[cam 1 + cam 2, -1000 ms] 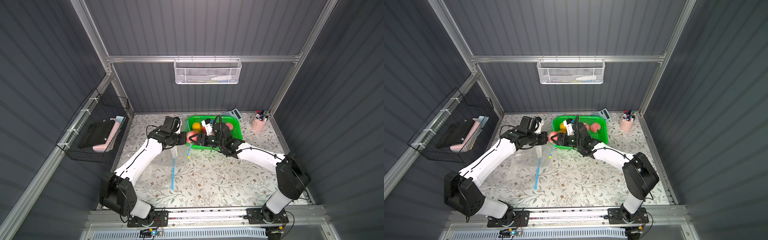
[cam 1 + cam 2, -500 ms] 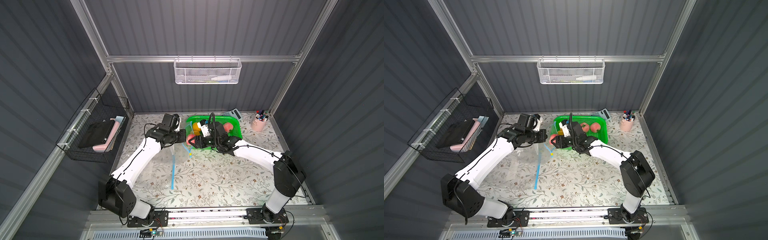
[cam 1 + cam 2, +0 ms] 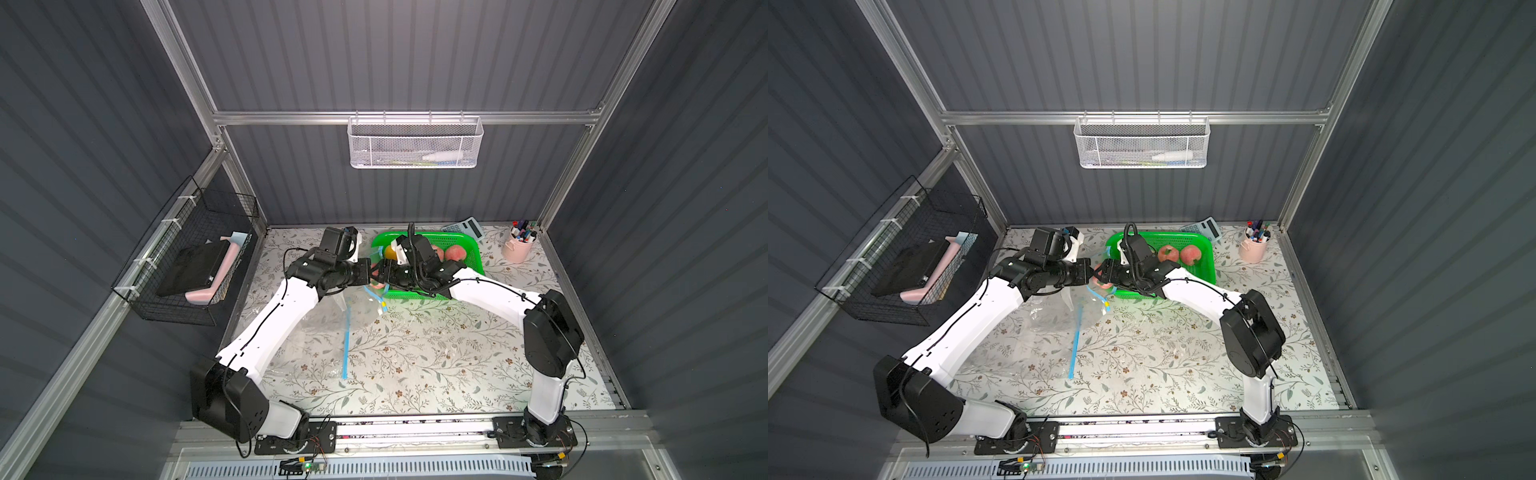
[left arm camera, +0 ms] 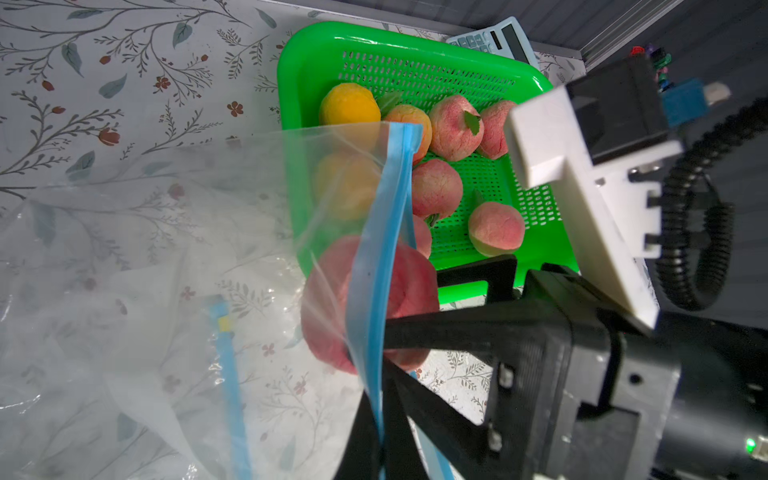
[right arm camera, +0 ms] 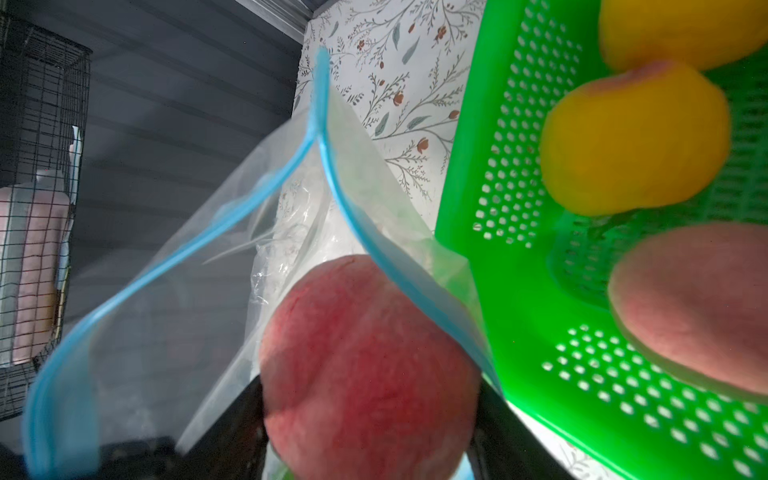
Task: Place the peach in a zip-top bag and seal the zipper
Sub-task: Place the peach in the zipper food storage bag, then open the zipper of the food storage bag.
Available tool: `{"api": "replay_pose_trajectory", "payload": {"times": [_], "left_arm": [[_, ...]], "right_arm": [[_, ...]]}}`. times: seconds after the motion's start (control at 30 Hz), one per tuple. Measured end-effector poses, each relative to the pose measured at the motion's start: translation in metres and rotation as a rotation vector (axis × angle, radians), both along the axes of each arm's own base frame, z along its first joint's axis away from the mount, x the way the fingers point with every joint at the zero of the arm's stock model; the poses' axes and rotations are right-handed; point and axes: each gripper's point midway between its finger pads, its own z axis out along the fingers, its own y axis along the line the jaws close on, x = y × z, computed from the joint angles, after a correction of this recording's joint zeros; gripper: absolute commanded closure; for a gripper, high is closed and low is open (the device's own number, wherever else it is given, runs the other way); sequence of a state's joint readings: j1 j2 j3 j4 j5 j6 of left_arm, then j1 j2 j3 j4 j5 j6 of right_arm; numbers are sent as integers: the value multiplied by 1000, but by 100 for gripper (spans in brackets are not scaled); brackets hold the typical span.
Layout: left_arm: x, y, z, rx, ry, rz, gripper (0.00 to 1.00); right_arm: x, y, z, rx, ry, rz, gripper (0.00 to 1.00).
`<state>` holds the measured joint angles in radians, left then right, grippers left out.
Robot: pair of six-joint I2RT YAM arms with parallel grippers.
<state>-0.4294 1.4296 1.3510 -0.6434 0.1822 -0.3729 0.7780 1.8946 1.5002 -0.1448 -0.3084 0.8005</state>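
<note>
A red-pink peach sits between my right gripper's black fingers, which are shut on it. It is at the open mouth of a clear zip-top bag, partly past the blue zipper strip. My left gripper is shut on that strip and holds the bag's lip up off the table. In both top views the two grippers meet nose to nose beside the green basket's left edge, with the peach between them. The bag's body sags onto the floral table below.
The green basket holds several more peaches and yellow fruit. A long blue strip lies on the table in front of the bag. A calculator and a pink pen cup stand at the back right. A black wire basket hangs on the left wall.
My right gripper has moved the peach slightly at the bag's mouth. My left gripper kept hold of the zipper edge and rose slightly.
</note>
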Motion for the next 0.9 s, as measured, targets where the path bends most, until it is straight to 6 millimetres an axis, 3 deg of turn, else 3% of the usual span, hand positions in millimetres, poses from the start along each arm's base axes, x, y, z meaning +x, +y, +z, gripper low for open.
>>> {"api": "replay_pose_trajectory", "payload": {"times": [0.3,0.63,0.73,0.9], "left_arm": [[1,7,-1,24,-13,31,100],[1,16,2,48,-32,61,100],[1,17,2,50,-33,65,100],[-1,18,5,51,-37,67,100]], "right_arm": [[-3,-2,9,24,13,-10,16],[-9,-19,81,137,-156,40,14],[-7,-23,80,131,-171,39,15],[-1,-36,56,37,-189,-5,23]]}}
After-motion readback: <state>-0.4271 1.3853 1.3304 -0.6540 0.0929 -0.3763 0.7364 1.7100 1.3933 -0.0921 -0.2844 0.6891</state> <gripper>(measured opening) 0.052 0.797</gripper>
